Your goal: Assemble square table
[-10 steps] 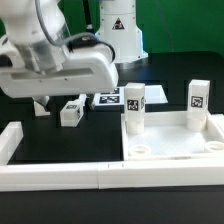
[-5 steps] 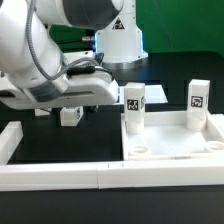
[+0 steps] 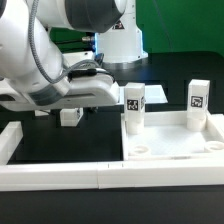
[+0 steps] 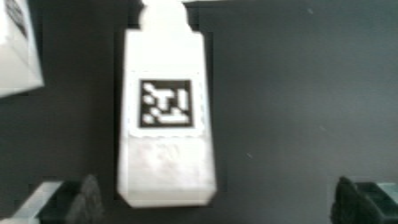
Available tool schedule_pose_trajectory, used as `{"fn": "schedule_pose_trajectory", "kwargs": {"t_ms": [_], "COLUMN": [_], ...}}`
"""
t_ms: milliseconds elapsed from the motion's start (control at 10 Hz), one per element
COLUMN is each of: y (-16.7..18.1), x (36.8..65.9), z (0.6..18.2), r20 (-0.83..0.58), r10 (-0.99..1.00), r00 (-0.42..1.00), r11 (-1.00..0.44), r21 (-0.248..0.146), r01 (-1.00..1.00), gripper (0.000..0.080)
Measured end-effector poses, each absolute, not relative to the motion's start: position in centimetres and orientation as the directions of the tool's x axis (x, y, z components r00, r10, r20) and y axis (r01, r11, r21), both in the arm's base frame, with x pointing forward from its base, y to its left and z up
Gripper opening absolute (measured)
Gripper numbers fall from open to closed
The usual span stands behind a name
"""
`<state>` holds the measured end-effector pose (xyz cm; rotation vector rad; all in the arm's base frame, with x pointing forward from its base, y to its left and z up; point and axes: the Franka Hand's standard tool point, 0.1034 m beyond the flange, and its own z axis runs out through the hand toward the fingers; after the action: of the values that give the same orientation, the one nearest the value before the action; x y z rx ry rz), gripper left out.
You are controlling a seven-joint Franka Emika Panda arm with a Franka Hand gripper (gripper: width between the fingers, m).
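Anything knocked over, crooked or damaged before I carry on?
Nothing stands out. The exterior view's left upright leg and right upright leg stand straight on the slab; the loose leg lies flat on the black surface below the open gripper, looking intact.

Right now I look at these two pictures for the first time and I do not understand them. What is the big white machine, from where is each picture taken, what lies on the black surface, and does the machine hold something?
The big white machine is a robot arm. One picture comes from a camera standing off the arm. The other comes from a camera on its wrist, looking down past its gripper.

On the black table lies a white square slab. Two upright legs stand in its far corners. A loose leg with a black-and-white tag lies flat under the wrist camera, between the two fingers. The fingers are wide apart and do not touch it. A low white wall runs along the front.

Nothing is held.
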<state>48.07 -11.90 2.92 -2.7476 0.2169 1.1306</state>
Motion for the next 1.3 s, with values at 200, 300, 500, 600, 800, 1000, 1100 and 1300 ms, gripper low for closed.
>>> {"fn": "schedule_pose_trajectory", "kwargs": {"t_ms": [200, 300, 500, 600, 800, 1000, 1100, 1300], "y": [-11.7, -11.8, -11.7, -11.9, -12.1, -11.9, -11.9, -11.9], "x": [46.9, 47.4, 47.4, 47.0, 46.0, 45.3, 45.3, 45.3], "z": [3.2, 2.6, 2.7, 2.3, 1.2, 0.9, 0.9, 0.9], "r20": [-0.822, -0.825, -0.825, -0.833, -0.847, -0.856, -0.856, -0.856], "r10": [-0.103, -0.094, -0.094, -0.094, -0.097, -0.094, -0.094, -0.094], "r00": [0.56, 0.557, 0.557, 0.546, 0.522, 0.508, 0.509, 0.508], "r11": [-0.977, -0.978, -0.978, -0.978, -0.976, -0.976, -0.976, -0.976], "r21": [-0.024, -0.027, -0.028, -0.026, -0.022, -0.022, -0.022, -0.022], "r01": [-0.214, -0.205, -0.205, -0.209, -0.218, -0.219, -0.218, -0.218], "gripper": [0.0649, 0.0649, 0.0649, 0.0649, 0.0649, 0.0649, 0.0534, 0.0373]}}
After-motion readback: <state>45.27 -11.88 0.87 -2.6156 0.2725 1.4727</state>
